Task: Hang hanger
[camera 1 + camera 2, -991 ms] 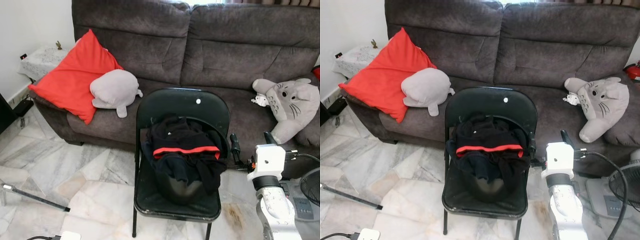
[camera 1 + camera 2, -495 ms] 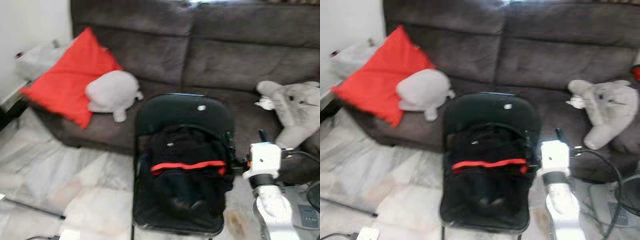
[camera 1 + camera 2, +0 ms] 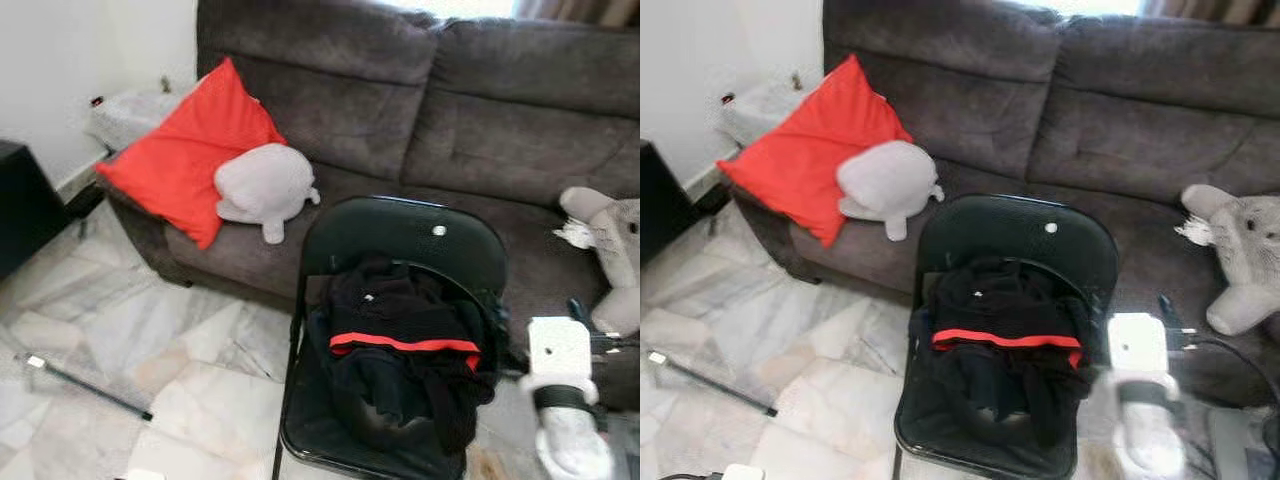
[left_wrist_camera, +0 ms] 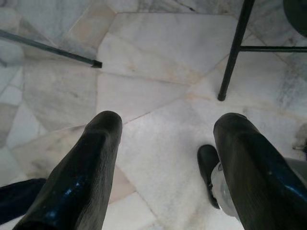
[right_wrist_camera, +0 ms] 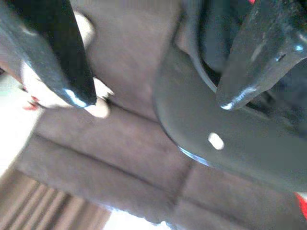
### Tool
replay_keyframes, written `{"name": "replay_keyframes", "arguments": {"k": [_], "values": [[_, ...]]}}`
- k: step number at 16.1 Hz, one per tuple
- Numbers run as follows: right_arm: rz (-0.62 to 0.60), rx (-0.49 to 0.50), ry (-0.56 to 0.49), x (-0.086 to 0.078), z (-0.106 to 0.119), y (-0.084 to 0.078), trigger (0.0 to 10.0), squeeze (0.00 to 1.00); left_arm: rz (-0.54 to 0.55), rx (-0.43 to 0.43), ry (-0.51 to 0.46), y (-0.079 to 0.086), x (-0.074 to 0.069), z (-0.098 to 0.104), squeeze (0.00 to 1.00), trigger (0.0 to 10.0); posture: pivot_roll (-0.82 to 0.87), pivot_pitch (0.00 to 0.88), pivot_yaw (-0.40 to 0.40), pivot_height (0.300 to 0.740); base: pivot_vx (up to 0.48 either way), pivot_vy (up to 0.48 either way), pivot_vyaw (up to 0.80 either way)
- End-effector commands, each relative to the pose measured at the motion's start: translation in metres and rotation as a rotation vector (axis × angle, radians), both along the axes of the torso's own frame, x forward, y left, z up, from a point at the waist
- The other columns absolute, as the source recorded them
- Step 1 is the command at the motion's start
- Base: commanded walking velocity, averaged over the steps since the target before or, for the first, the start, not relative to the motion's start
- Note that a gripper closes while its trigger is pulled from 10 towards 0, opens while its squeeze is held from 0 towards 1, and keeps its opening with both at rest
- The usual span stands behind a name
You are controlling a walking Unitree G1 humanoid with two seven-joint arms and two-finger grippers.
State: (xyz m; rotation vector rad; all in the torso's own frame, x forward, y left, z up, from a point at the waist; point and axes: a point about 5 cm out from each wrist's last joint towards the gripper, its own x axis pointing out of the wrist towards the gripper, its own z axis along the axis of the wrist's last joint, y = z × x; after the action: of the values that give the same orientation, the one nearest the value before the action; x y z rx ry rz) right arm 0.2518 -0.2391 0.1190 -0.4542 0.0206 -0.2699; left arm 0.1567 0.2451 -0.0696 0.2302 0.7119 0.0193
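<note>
A black folding chair stands in front of the sofa. On its seat lies a heap of black clothing with a red stripe. A thin dark curved bar, which looks like a hanger, arcs over the heap. My right gripper is raised beside the chair's right edge. In the right wrist view the right gripper is open, with nothing between its fingers and the chair's backrest just beyond them. My left gripper hangs low over the marble floor, open and empty.
A dark grey sofa runs behind the chair and holds a red cushion, a grey plush and a grey cat-like plush. A black cabinet stands at the left. A thin black rod lies on the floor.
The whole picture has shifted to the right and sharpened, so the camera has turned left. My right gripper remains beside the chair's right edge. Nothing has been taken hold of.
</note>
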Motion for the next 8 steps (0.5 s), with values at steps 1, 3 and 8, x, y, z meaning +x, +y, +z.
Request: {"name": "replay_keyframes", "arguments": {"k": [1,3,8], "values": [[0.006,-0.072,0.133,-0.004,-0.006,-0.007,10.0,0.00,-0.016,0.001,0.035,-0.001,-0.004,-0.003,0.00,10.0,-0.09,0.117,-0.003,0.740,0.000,0.000,0.00],[0.081,-0.138,0.204,-0.002,-0.006,-0.004,10.0,0.00,-0.020,0.002,0.046,-0.001,-0.004,-0.004,0.00,10.0,-0.09,0.113,0.000,0.740,0.000,0.000,0.00],[0.265,-0.147,0.433,0.010,-0.026,0.000,10.0,0.00,-0.030,-0.001,0.051,-0.002,-0.002,-0.004,0.00,10.0,-0.09,0.099,-0.001,0.740,0.000,0.000,0.00]]}}
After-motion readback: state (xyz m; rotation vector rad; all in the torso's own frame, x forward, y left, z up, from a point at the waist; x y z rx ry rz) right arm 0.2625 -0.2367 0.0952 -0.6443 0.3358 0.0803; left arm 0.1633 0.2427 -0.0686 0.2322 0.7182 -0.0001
